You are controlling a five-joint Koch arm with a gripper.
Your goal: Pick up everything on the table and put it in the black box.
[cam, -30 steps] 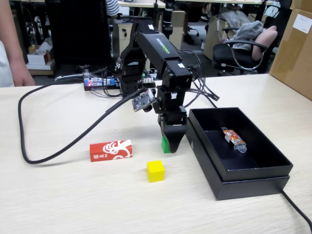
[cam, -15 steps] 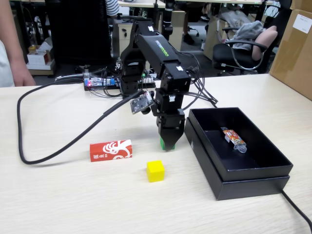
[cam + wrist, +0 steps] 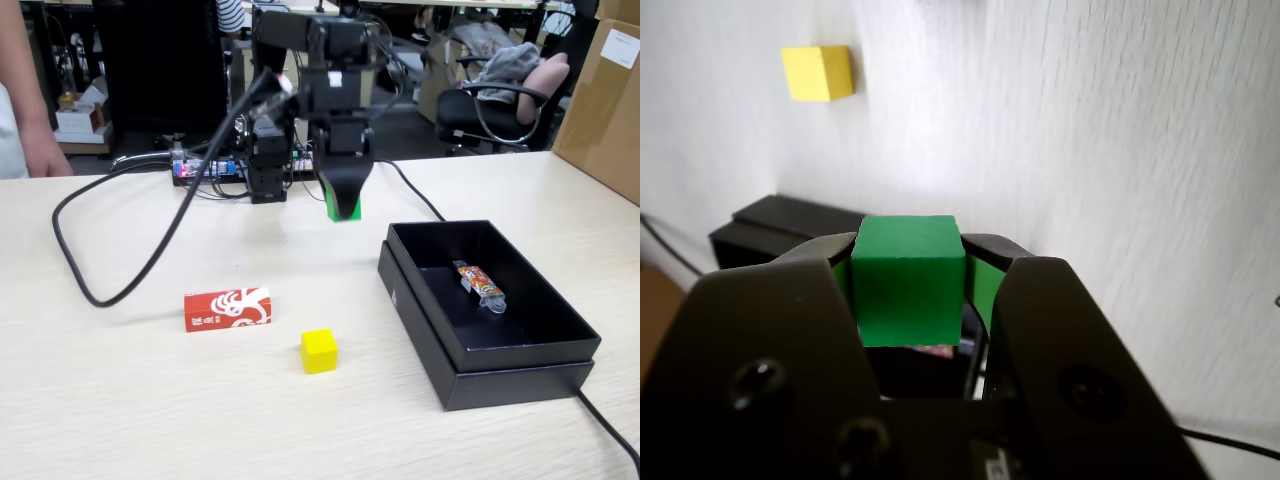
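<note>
Green cube [image 3: 908, 280], one only, pinched between the two black jaws of the claw [image 3: 910, 262] and filling the gap in the wrist view. Seen in the fixed view as a green block [image 3: 343, 207] poking from the claw tip [image 3: 342, 205], raised clear of the table [image 3: 120, 400], behind and to the left of the box. Closed tight on both flanks of the cube.

One yellow cube [image 3: 319, 351] resting on the table, near the front, apart from everything else; also caught in the wrist view [image 3: 818, 72]. One red carton [image 3: 228, 308] with white swirl print lying flat just behind and left of it, not touching.

One black box [image 3: 560, 368], open-topped, sitting on the right of the table. Inside, one slim colourful packet [image 3: 479, 283] lying on the floor of the box, seemingly with a clear end, though too small to be sure.

One black cable [image 3: 90, 290] looping across the left of the table.
</note>
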